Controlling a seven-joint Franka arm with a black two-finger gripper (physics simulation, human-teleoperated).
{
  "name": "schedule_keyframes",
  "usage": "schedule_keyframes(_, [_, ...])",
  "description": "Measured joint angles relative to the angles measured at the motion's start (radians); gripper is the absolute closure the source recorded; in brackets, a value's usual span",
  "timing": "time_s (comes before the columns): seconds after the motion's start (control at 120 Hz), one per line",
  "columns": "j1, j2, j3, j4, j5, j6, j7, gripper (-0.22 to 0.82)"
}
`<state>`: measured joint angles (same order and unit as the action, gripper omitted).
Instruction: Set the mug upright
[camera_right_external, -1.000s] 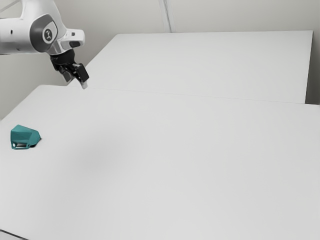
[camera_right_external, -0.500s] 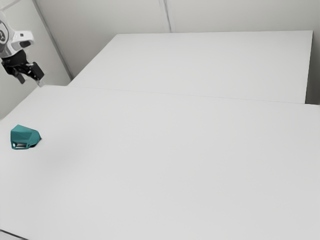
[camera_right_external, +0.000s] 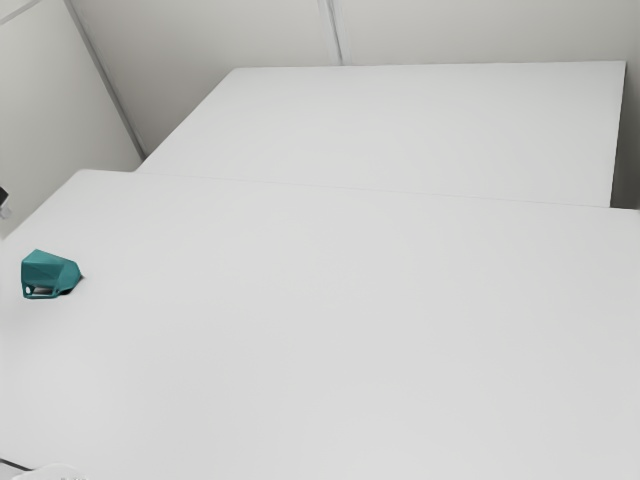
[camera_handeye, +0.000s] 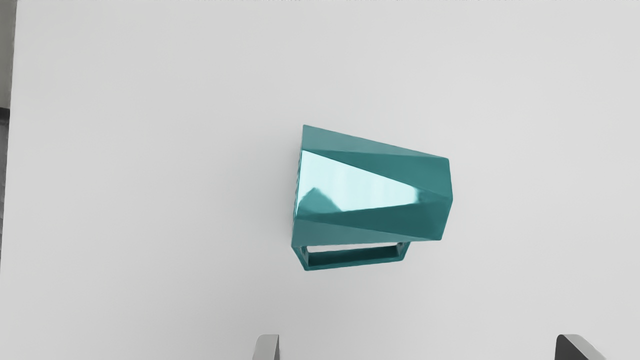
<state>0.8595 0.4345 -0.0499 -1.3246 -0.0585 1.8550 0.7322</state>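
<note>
Wrist view: teal mug (camera_handeye: 372, 195) lies on its side on white tbl (camera_handeye: 150, 150), claw (camera_handeye: 419, 340) spread wide w/ no grip; righting remains, grasp incl.

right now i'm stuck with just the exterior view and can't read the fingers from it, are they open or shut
Observer: Open. The wrist view shows the end effector with its two fingers standing well apart.

Operator: ok and is the mug between them

Observer: No. In the wrist view a stretch of bare table shows between the fingertips and the mug.

Operator: which side of the mug is towards the fingers

Observer: The handle side. In the wrist view the handle is the part of the mug nearest the fingertips.
</note>
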Motion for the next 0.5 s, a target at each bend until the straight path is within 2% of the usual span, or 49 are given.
schedule_keyframes(0.142, [0.132, 0.125, -0.119, 0.084, -0.03, 0.002, 0.065, 0.0])
schedule_keyframes(0.5, [0.279, 0.361, -0.283, 0.244, -0.094, -0.047, 0.174, 0.0])
